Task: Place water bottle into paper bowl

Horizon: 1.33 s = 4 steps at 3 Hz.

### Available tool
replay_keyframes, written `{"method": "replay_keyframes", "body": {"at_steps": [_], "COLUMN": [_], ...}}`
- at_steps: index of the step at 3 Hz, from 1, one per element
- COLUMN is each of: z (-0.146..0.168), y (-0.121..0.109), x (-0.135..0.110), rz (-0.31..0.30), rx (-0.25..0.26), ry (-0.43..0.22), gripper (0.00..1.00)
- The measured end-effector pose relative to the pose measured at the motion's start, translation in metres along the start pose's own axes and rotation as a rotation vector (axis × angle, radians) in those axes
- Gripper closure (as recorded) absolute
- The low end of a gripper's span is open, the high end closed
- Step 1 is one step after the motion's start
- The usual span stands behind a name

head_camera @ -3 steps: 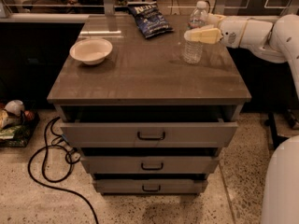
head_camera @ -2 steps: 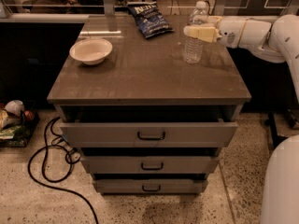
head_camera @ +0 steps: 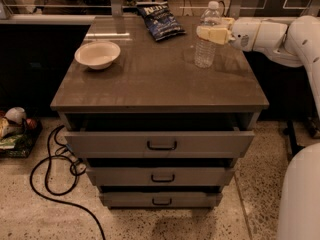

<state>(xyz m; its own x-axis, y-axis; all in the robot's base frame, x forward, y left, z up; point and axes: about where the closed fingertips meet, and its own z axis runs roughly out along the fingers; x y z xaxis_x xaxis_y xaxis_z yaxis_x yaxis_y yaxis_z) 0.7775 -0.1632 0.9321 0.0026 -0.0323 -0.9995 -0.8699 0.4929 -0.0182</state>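
Since a second ago the gripper (head_camera: pixel 214 33) has edged slightly left at the upper right of the frame. Its fingers are clasped around the upright water bottle (head_camera: pixel 205 54) near the shoulder. The paper bowl (head_camera: pixel 97 64) sits at upper left, well apart, holding nothing. The top drawer (head_camera: pixel 115 144) stands pulled out, its inside too dark to read.

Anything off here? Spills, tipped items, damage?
No spill or damage shows. The bottle stands upright on the right of the top, with the hand at its shoulder. The bowl sits upright on the left. One oddity: all three drawers hang partly open.
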Motion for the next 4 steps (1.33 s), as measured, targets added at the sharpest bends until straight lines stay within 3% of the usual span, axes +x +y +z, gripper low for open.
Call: {"method": "replay_keyframes", "body": {"at_steps": [1, 2, 3, 4], "z": [0.003, 0.009, 0.041, 0.070], "y": [0.001, 0.003, 0.024, 0.043], "x": [0.000, -0.004, -0.059, -0.098], "rz": [0.001, 0.005, -0.015, -0.029], "rx": [-0.005, -0.013, -0.071, -0.112], "ry": [0.000, -0.001, 0.019, 0.033], "gripper": [1.00, 1.00, 1.00, 1.00]}}
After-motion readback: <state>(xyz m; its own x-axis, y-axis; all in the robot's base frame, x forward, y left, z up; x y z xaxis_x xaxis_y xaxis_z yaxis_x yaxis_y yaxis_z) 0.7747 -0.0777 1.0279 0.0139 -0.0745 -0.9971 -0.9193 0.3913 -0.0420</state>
